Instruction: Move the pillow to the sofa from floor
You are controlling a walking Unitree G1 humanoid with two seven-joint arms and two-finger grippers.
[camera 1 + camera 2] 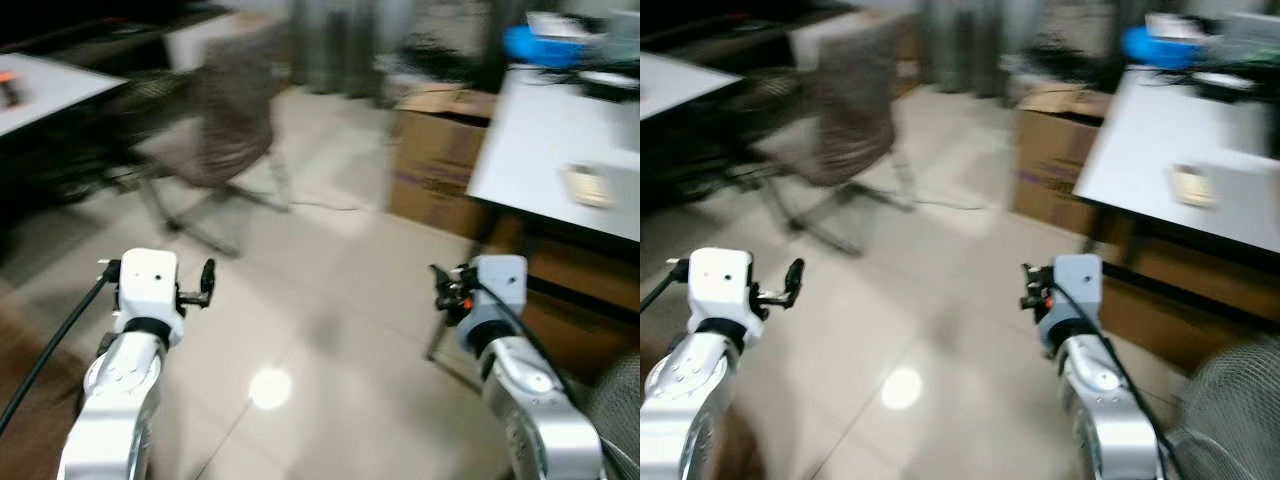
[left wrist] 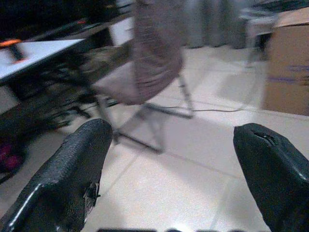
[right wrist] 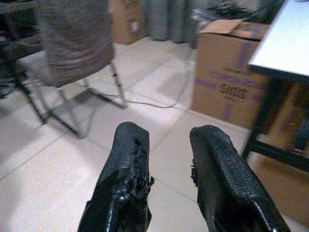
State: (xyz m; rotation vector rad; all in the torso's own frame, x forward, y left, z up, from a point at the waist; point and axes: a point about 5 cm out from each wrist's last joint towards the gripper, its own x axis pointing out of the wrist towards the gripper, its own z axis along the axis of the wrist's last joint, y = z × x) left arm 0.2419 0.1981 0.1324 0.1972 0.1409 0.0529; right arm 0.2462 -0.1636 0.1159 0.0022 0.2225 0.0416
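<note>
Both arms are raised in front of me over a pale tiled floor [image 1: 320, 330], and the head views are blurred by motion. My left gripper [image 2: 174, 134] is open wide, with bare floor between its black fingers [image 2: 77, 169]. My right gripper [image 3: 170, 133] is open by a narrower gap and holds nothing. In the head views the left wrist [image 1: 148, 285] is at the lower left and the right wrist [image 1: 490, 290] at the lower right.
A brown mesh chair [image 1: 225, 120] on metal legs stands ahead to the left. Ahead to the right a cardboard box [image 1: 435, 150] sits beside a white table [image 1: 545, 140]. Another white table [image 1: 50, 85] is far left. A fan grille [image 1: 1230, 420] is at the lower right.
</note>
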